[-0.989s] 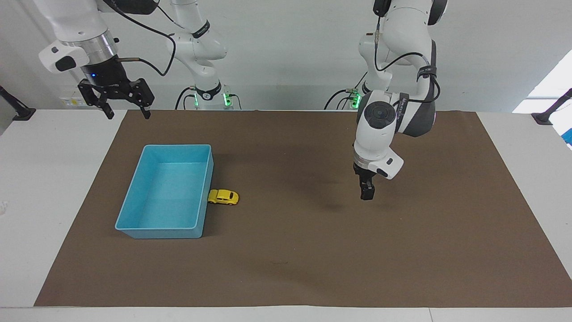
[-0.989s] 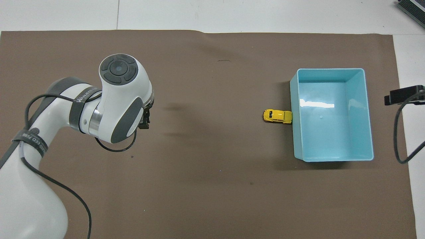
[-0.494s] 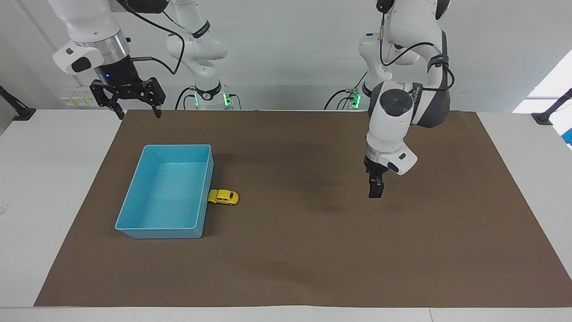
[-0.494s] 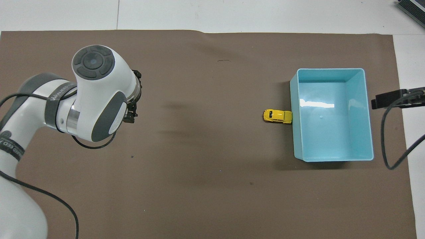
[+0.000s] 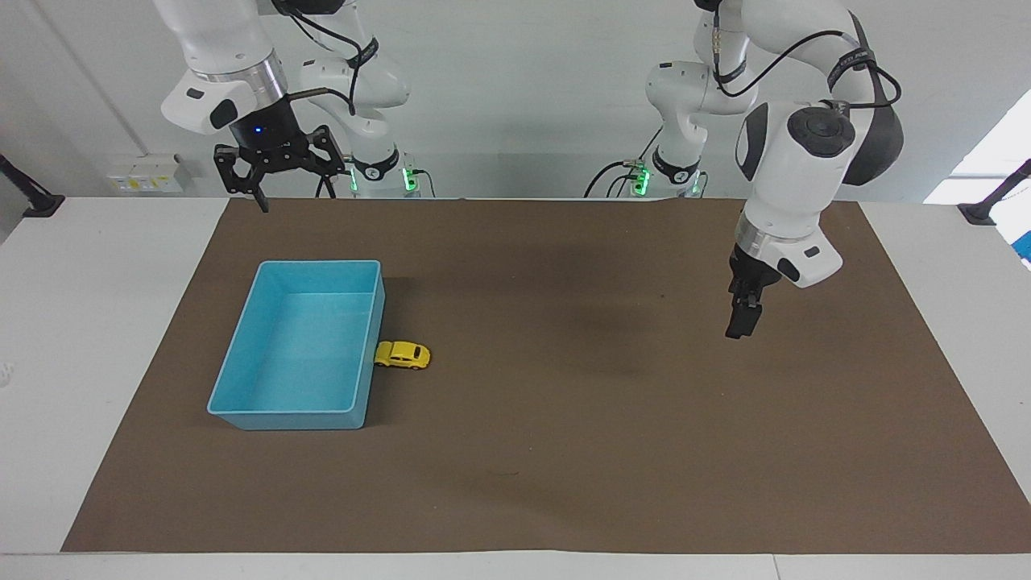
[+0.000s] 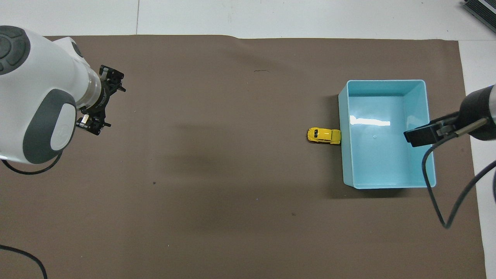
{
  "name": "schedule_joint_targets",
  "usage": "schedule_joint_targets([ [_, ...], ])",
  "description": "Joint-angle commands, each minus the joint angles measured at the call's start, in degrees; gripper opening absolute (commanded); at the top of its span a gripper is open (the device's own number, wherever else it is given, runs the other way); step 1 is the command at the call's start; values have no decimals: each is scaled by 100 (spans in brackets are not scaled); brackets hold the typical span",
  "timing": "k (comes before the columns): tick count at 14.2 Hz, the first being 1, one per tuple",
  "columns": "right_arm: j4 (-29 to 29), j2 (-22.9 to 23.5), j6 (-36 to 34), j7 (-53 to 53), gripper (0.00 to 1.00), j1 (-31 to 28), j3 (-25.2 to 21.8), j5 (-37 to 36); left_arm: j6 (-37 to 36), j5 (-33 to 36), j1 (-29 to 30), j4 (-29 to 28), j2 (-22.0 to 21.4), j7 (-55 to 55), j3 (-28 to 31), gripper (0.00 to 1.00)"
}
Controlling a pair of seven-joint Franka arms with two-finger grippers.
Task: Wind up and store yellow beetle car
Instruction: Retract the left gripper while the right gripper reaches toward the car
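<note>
1. We find the yellow beetle car [image 5: 402, 354] on the brown mat [image 5: 564, 451], apparently touching the blue bin [image 5: 242, 354].
2. Left gripper [image 5: 741, 322] hangs over the mat, open, empty.
3. Right gripper [image 5: 278, 189], raised, open, holds nothing.

My left gripper [image 5: 739, 326] up over bare mat [image 5: 564, 451], my right gripper [image 5: 278, 189] open, raised over the bin's right side, car [image 5: 402, 354] touching the bin [image 5: 242, 346], outside it

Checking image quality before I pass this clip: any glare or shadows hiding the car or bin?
Overhead view: a white glare streak on the blue bin's floor; the yellow beetle car is evenly lit and sharp. Facing view: soft arm shadows on the brown mat, none over the car; window light burns out one upper corner.
</note>
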Motion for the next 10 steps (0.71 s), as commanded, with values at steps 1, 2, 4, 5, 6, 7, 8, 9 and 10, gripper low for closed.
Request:
schedule_joint_targets([
  [1,-262,-67,287,-1199,100,-62,98,27,-162,-105,221,135,-68,886,-42,100],
  [2,-332,-50,314,-1499,100,-70,186,27,-171,-105,327,126,-138,1159,-42,100],
  [4,-403,20,437,-2027,100,-70,335,27,-259,-114,494,126,-235,1888,-42,100],
  [5,-473,21,524,-2325,100,-62,406,27,-259,-114,538,118,-279,2257,-42,100],
  [6,-534,99,603,-2685,100,-62,415,27,-259,-114,548,109,-305,2617,-42,100],
  [7,-526,221,613,-3019,100,-62,441,27,-259,-114,556,109,-314,2960,-33,100],
  [8,-526,327,656,-3284,100,-70,520,35,-259,-114,556,109,-323,3294,-33,100],
  [9,-535,398,761,-3521,100,-70,529,27,-259,-114,591,109,-323,3646,-33,100],
  [10,-526,520,788,-3846,100,-70,538,9,-259,-114,670,100,-340,3989,-42,100],
])
